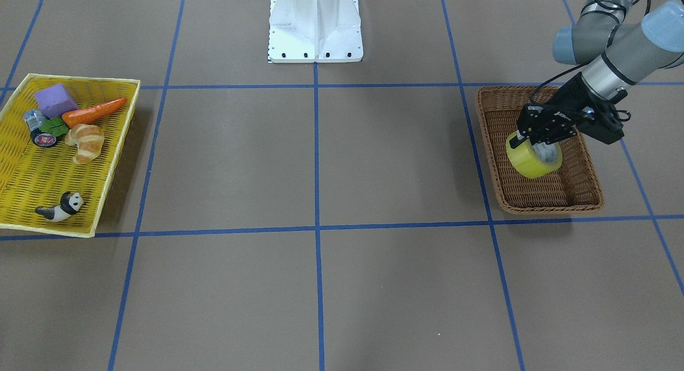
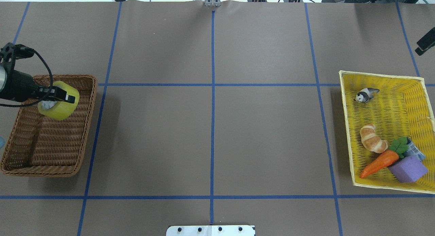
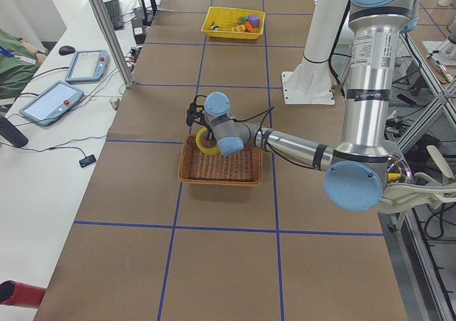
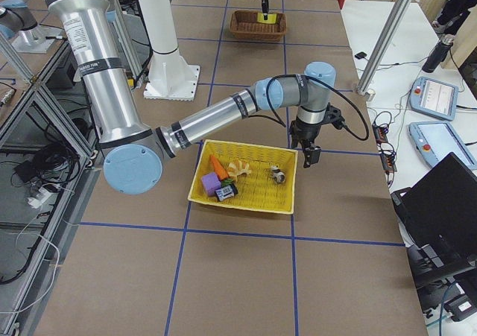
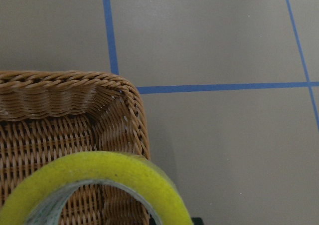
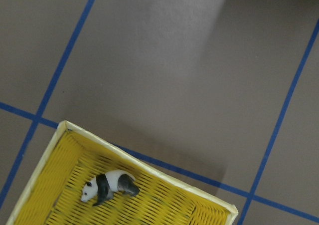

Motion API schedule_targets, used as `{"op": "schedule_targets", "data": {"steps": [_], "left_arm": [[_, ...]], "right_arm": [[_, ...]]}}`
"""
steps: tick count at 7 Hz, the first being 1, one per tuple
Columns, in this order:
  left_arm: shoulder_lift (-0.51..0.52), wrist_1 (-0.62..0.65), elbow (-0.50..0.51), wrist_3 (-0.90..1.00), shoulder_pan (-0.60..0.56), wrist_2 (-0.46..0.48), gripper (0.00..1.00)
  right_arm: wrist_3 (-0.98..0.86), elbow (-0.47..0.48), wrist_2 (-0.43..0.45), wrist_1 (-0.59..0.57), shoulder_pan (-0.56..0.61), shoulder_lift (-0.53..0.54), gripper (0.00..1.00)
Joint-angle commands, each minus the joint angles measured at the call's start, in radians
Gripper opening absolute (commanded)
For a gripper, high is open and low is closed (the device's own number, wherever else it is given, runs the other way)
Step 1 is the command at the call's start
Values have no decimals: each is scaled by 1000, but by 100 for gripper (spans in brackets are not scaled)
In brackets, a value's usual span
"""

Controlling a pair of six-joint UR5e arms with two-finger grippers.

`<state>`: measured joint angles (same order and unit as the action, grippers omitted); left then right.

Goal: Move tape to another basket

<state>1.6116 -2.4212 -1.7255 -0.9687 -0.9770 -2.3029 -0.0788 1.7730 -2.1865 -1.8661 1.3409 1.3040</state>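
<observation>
Showing wide yellow tape (image 1: 531,166), tilted, hollow-centred

Here's the tape (image 1: 534,167), a fat roll of translucent yellow with a pale grey-white core. The left gripper (image 1: 528,144) pinches it by its wall, one finger outside, the other down inside the core. The roll hangs tilted, its open core turned up toward the front-facing camera, and it looks lifted off the weave. Below it is the basket (image 1: 550,206): brown wicker, rectangular, with rounded corners and raised sides, flat on the table at the right of the front-facing view. In the overhead view the roll sits over the basket's upper end, at the frame's left. In the left wrist view the basket's rounded corner shows just above the roll's yellow arc.
</observation>
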Motion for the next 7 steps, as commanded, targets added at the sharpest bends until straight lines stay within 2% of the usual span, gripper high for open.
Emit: {"op": "schedule_targets", "data": {"steps": [1, 2, 4, 5, 6, 7], "left_arm": [[-1, 117, -2, 112, 1, 49, 0], [1, 176, -3, 172, 7, 86, 0], [8, 243, -2, 222, 18, 152, 3], [5, 240, -2, 223, 18, 198, 97], [4, 240, -2, 225, 18, 233, 98], [-2, 237, -8, 222, 15, 221, 98]], "right_arm": [[-2, 14, -10, 21, 1, 56, 100], [2, 14, -57, 22, 1, 58, 100], [1, 39, -79, 22, 1, 61, 100], [-2, 33, -78, 22, 1, 60, 100], [-9, 33, -79, 22, 3, 63, 100], [-9, 33, -78, 22, 12, 66, 100]]}}
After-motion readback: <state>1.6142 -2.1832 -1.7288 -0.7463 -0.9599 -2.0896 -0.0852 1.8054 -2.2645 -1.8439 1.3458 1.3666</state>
